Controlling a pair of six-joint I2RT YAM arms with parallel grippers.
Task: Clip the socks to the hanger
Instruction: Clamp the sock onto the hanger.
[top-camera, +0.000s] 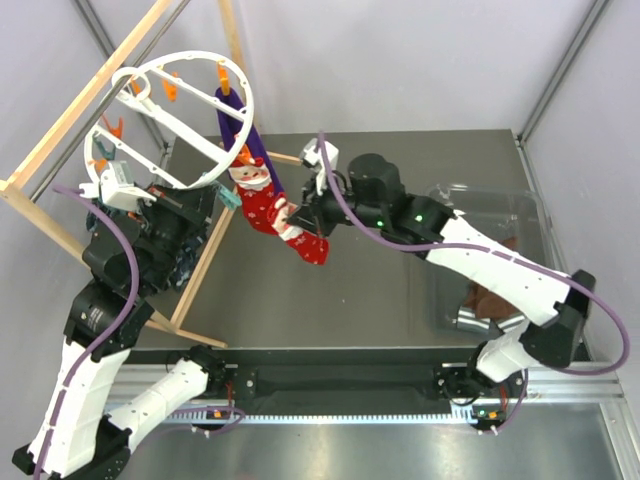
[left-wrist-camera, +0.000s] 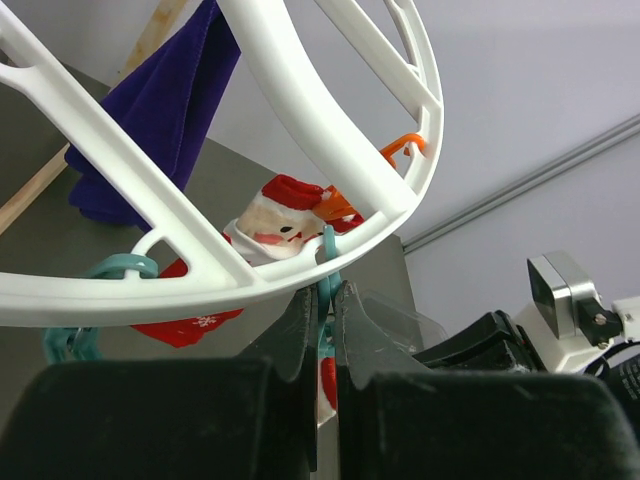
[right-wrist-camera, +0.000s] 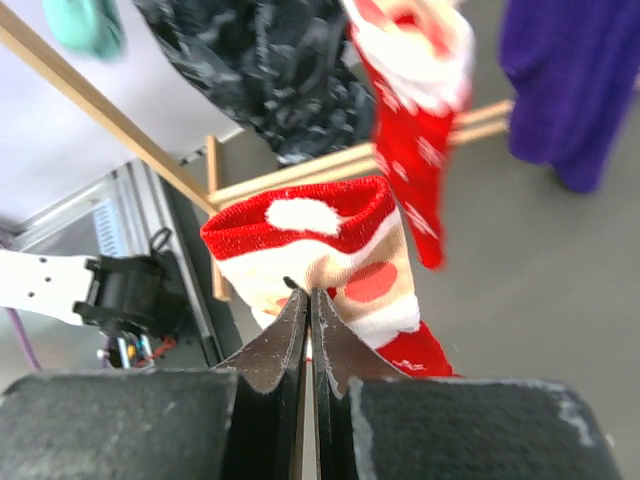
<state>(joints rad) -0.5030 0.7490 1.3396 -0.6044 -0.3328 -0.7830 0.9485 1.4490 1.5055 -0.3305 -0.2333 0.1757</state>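
The white ring hanger (top-camera: 190, 120) hangs at the upper left; its rim (left-wrist-camera: 300, 120) fills the left wrist view, with an orange clip (left-wrist-camera: 405, 148). One red Santa sock (top-camera: 255, 190) hangs from the rim and also shows in the left wrist view (left-wrist-camera: 280, 215) and the right wrist view (right-wrist-camera: 415, 130). My left gripper (left-wrist-camera: 325, 290) is shut on a teal clip (left-wrist-camera: 325, 262) under the rim; it also shows from above (top-camera: 224, 196). My right gripper (right-wrist-camera: 308, 300) is shut on a second Santa sock (right-wrist-camera: 330, 245), held in the air beside the hanging one (top-camera: 305, 240).
A long purple sock (top-camera: 235, 115) hangs from the hanger's far side. A pale wooden frame (top-camera: 60, 130) carries the hanger, with one leg (top-camera: 200, 270) slanting onto the table. A dark patterned cloth (right-wrist-camera: 270, 70) hangs low. A clear plastic bin (top-camera: 490, 215) stands at the right.
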